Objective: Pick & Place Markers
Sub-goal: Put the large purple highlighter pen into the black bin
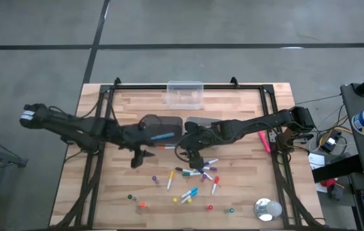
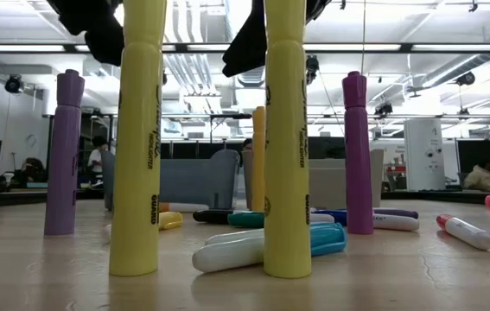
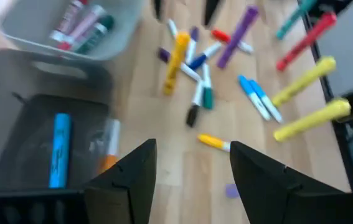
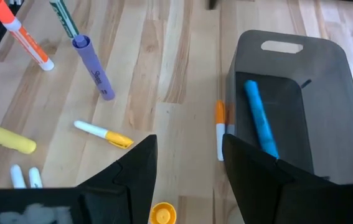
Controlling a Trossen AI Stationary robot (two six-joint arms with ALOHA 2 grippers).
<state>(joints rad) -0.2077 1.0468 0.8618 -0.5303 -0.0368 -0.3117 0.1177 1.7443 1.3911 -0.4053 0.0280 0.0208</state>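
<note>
Several markers (image 1: 194,173) lie scattered on the wooden table in front of both grippers; a few stand upright, among them two yellow ones (image 2: 141,138) (image 2: 286,138) and two purple ones (image 2: 63,151). A blue marker (image 3: 58,149) lies inside a dark bin (image 1: 162,125), and an orange one (image 4: 220,127) lies on the table against its wall. My left gripper (image 1: 142,157) hangs open just near of that bin, with nothing between its fingers (image 3: 192,180). My right gripper (image 1: 194,157) hangs open above the marker pile, also holding nothing (image 4: 188,168).
A grey bin (image 3: 83,25) holding some markers stands beside the dark one. A clear container (image 1: 185,93) sits at the far edge, a silver tape roll (image 1: 266,208) at the near right, and a pink marker (image 1: 264,141) at the right. A black frame (image 1: 275,128) rims the table.
</note>
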